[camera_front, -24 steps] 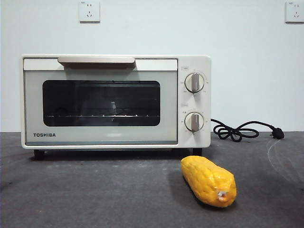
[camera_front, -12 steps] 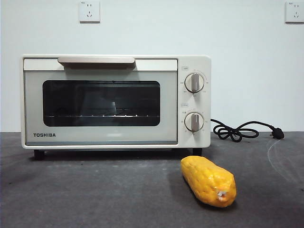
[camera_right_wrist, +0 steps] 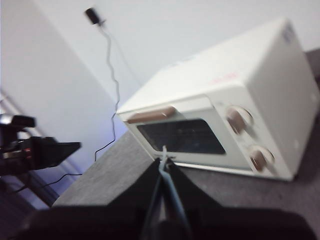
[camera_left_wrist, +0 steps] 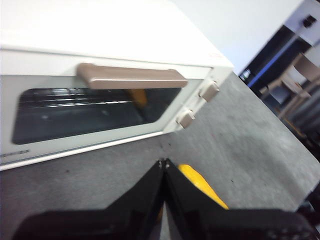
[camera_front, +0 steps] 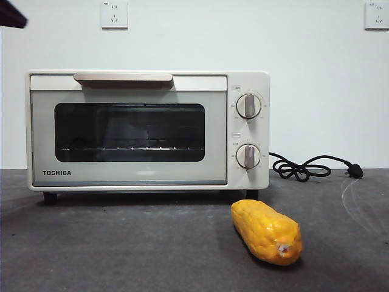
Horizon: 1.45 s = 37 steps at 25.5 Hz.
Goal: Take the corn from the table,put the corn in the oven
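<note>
We note a black arm tip (camera_front: 12, 15) newly at the top corner; corn (camera_front: 267, 232) unmoved on desk (camera_front: 121, 243) before the shut oven (camera_front: 146, 131); both grippers' jaws pressed together, left (camera_left_wrist: 163, 162), right (camera_right_wrist: 164, 159).

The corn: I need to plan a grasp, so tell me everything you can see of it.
The corn is a glossy yellow-orange cob, plastic-looking, tapered, with a stubby pale tip facing the camera. It lies on its side on the table, angled, in front of the oven below its knobs, apart from it. Only the table touches it. The left wrist view shows a strip of it just past the left pincer, which is shut and holds nothing.
</note>
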Tool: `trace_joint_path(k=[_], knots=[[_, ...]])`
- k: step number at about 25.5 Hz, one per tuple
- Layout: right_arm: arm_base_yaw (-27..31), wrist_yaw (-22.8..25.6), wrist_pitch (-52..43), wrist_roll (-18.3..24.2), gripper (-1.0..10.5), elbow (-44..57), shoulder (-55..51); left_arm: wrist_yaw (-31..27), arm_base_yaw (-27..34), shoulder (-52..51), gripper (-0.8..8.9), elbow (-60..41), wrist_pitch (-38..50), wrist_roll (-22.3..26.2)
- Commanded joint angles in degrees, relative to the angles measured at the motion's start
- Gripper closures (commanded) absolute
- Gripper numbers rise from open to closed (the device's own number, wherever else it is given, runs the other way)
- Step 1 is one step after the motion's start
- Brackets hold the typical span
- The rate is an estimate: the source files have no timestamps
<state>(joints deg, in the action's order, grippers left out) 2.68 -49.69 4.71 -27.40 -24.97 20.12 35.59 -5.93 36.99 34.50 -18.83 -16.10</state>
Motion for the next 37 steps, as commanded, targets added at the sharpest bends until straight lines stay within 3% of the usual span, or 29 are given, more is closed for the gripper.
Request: trace_joint_path(k=[1, 8, 10, 15, 20, 24, 28, 37], knots=[[-1.01, -0.87, -0.39, 2.21, 9.5, -4.15, 3.13, 0.44, -2.03, 2.27, 8.19, 0.96, 0.04, 1.38], [-7.98, -0.37, 2.43, 4.26, 9.2, -13.86, 13.68, 0.37, -7.32, 5.97, 8.19, 2.10, 0.26, 1.38], [-11.08, 2.23, 6.67, 6.45, 8.2, -16.31, 16.59, 0.37, -8.44, 6.29, 8.19, 2.23, 0.28, 1.38], [-21.92, 15.58, 19.61, 12.61, 6.1, -22.08, 25.14, 0.35, -9.90, 6.73, 8.19, 3.54, 0.28, 1.38], [-34.32, 31.21, 26.56, 12.37, 4.6, -26.21, 34.47, 0.22, -10.14, 6.86, 8.19, 5.84, 0.31, 1.38], [-42.66, 41.13, 31.08, 11.08, 4.6, -30.16, 44.72, 0.20, -10.14, 7.41, 8.19, 8.76, -0.07, 1.42], [-45.66, 46.29, 34.80, 10.91, 4.6, -33.00, 53.64, 0.22, -10.14, 7.65, 8.19, 9.90, -0.20, 1.42], [-45.79, 49.40, 34.58, 9.42, 4.7, -33.03, 64.57, 0.20, -10.14, 7.67, 8.19, 9.90, -4.72, 4.02]])
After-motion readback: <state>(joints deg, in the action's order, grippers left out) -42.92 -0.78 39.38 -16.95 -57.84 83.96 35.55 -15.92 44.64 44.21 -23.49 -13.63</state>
